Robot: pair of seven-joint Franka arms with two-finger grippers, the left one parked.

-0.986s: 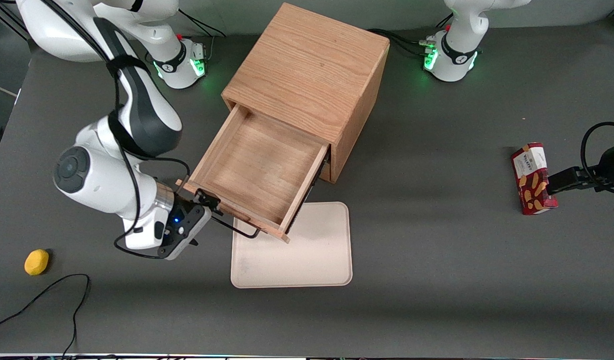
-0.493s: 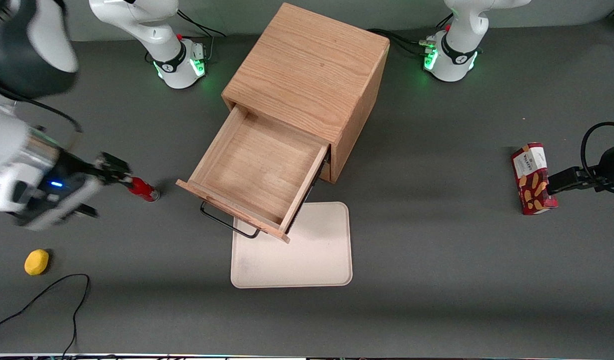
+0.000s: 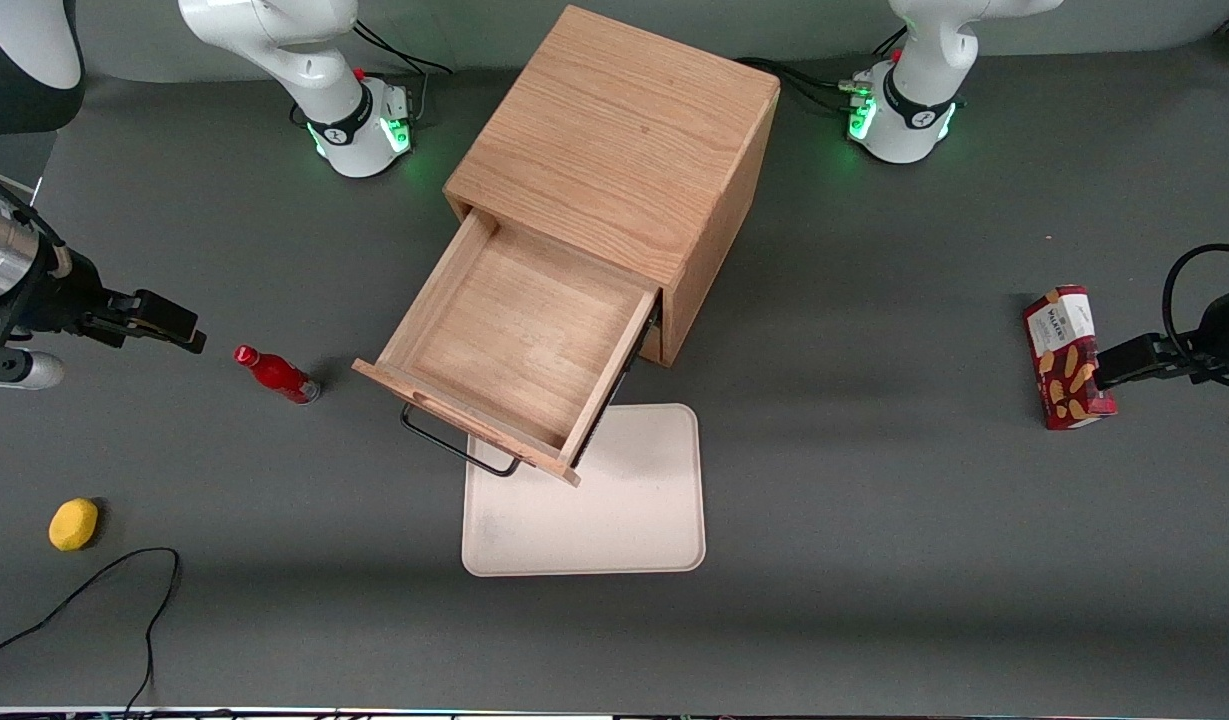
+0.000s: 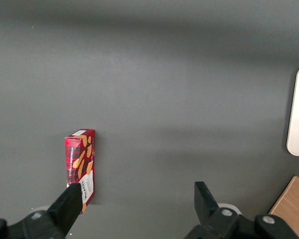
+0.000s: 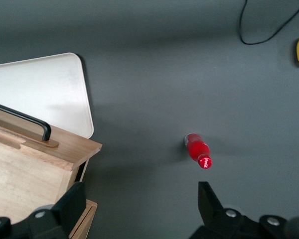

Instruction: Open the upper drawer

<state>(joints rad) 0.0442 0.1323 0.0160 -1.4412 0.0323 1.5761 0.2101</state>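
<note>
Gripper (image 3: 189, 333) let go of the handle (image 3: 459, 450) & pulled well away, fingers spread, empty — upper drawer (image 3: 509, 345) stands wide open, task prob. done.

Lighting: even, diffuse, coming from overhead. The dark grey table (image 3: 874, 560) is taking the light without glare; soft lighter and darker bands are running across it in all three views. The cabinet (image 3: 614, 130) is casting a soft shadow at centre frame; the upper drawer (image 3: 514, 340) is shading the cream tray (image 3: 594, 510). Green lamps are glowing at the upper edge, front view. Focus: sharp throughout. The gripper (image 3: 169, 325) is showing crisp, jaws parted.
</note>
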